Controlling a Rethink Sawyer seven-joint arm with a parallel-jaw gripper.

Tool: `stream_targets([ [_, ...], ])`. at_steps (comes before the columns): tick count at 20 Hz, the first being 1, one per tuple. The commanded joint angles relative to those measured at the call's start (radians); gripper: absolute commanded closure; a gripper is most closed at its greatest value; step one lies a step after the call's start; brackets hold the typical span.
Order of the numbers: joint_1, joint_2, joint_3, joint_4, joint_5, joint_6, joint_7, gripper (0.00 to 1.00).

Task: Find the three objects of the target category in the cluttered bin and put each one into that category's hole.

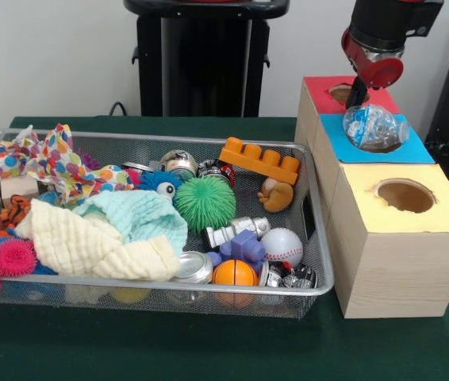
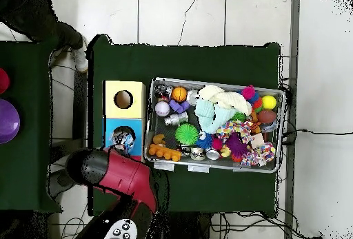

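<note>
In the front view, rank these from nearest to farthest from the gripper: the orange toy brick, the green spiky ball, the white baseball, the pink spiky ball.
1. Orange toy brick, at the bin's far right corner, closest to the gripper.
2. Green spiky ball, mid-bin.
3. White baseball, front right; too close to call against the green ball.
4. Pink spiky ball, front left, clearly farthest.
</note>
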Motion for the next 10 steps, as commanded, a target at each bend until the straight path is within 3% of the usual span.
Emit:
stream_targets([
  [1, -0.024, 0.004, 0.052, -0.077, 0.061, -0.007, 0.244, 1.00],
  [5, 0.009, -0.061, 0.008, -0.049, 0.034, 0.089, 0.266, 1.00],
  [10, 0.036, -0.140, -0.057, -0.068, -0.017, 0.252, 0.277, 1.00],
])
